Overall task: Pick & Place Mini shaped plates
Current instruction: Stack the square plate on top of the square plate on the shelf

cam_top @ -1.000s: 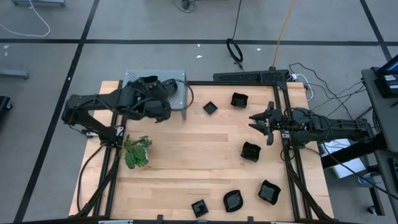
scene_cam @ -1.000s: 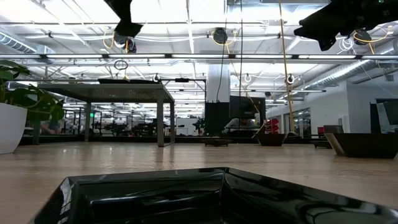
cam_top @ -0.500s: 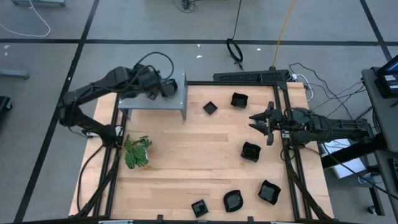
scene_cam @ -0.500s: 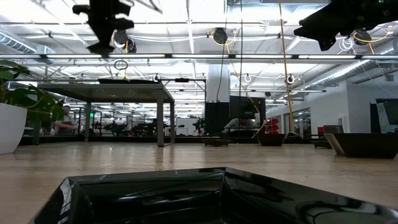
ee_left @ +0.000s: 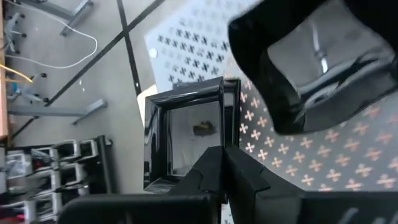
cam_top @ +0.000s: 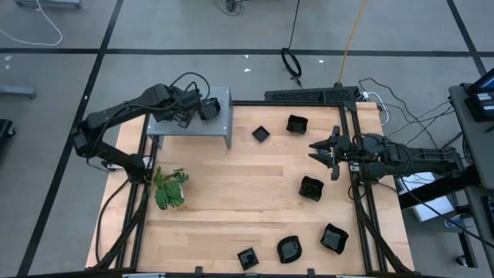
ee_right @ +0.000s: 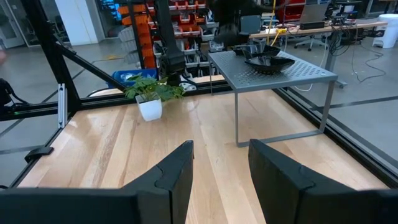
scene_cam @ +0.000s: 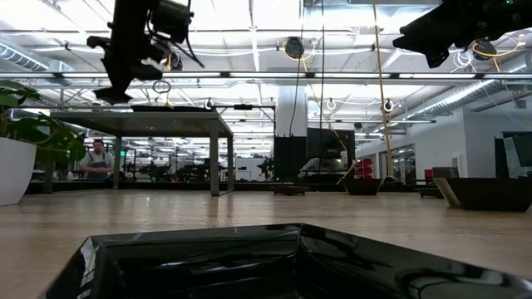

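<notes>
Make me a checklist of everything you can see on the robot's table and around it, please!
Surface: wooden table, with a grey perforated shelf in its far left corner.
Job's things: six black mini plates loose on the wood; more sit on the shelf, count unclear.
Clutter: a small green plant in a white pot near the left edge.
Grippers: left gripper over the shelf, jaws shut on the rim of a square plate; right gripper hangs by the right edge, jaws open, empty.
Cables: several trail on the floor past the far right corner.
Surroundings: grey floor; a person shows far behind the table.
</notes>
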Tool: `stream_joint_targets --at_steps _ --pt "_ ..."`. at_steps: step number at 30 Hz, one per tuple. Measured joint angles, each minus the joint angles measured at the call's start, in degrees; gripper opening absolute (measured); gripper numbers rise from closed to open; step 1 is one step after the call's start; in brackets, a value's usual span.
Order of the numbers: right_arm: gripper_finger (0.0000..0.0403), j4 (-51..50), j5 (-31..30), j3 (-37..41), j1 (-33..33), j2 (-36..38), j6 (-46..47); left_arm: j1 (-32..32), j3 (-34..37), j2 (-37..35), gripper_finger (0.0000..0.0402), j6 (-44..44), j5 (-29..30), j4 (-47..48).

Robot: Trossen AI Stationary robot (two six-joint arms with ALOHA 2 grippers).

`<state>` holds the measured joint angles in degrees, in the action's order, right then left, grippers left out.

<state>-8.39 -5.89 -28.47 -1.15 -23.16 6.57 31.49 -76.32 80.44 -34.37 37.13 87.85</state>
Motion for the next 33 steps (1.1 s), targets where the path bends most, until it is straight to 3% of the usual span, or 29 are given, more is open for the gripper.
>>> stream_joint_targets --at_steps 7,20,26,33 --pt "0.0141 -0.01 0.00 0.00 0.00 0.00 0.02 2.58 4.68 0.01 0.0019 5.46 -1.59 -5.60" --pt "0.0141 -0.01 0.00 0.00 0.00 0.00 0.01 6.17 4.99 0.00 0.0039 12.18 -0.64 -7.64" --pt "0.0141 -0.01 0.00 0.00 0.00 0.00 0.02 6.43 4.99 0.01 0.0078 13.72 -1.14 -8.15" --pt "0.0141 -0.01 0.00 0.00 0.00 0.00 0.00 3.62 2.76 -1.35 0.0159 15.35 -4.57 -7.70"
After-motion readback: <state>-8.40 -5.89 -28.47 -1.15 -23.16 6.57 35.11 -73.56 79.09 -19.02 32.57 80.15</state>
